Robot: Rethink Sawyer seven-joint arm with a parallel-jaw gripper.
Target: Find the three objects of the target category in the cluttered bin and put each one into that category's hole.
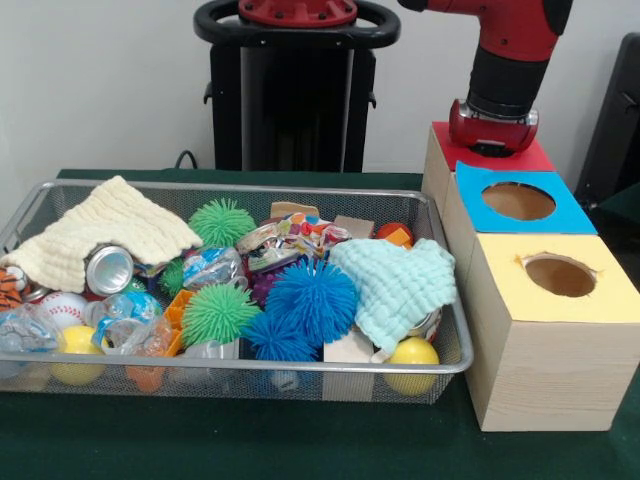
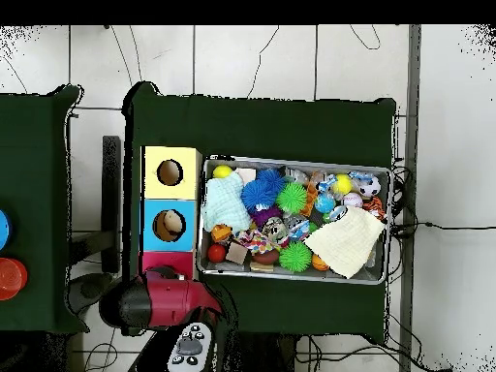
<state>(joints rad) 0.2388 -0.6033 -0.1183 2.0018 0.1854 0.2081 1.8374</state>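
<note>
A wire mesh bin [image 1: 250, 367] holds a jumble: green spiky balls [image 1: 218, 312], blue spiky balls [image 1: 312, 297], crushed cans [image 1: 108, 270], wooden blocks [image 1: 348, 350], yellow balls [image 1: 413, 353], a baseball [image 1: 62, 308], a cream cloth [image 1: 105, 240] and a mint cloth [image 1: 398, 285]. To its right stand three wooden boxes topped red [image 1: 530, 158], blue [image 1: 570, 212] and yellow [image 1: 610, 300]. My gripper [image 1: 493, 138] sits down in the red box's hole, hidden under the red wrist. From overhead the arm [image 2: 165, 300] covers most of the red box [image 2: 155, 260]. Something beige shows inside the blue box's hole [image 2: 170, 225].
The bin [image 2: 295, 275] lies on a dark green tablecloth [image 2: 262, 126], close against the row of boxes. A second green table [image 2: 34, 194] with round blue and red items stands apart in the overhead view. A black pedestal [image 1: 295, 90] rises behind the bin.
</note>
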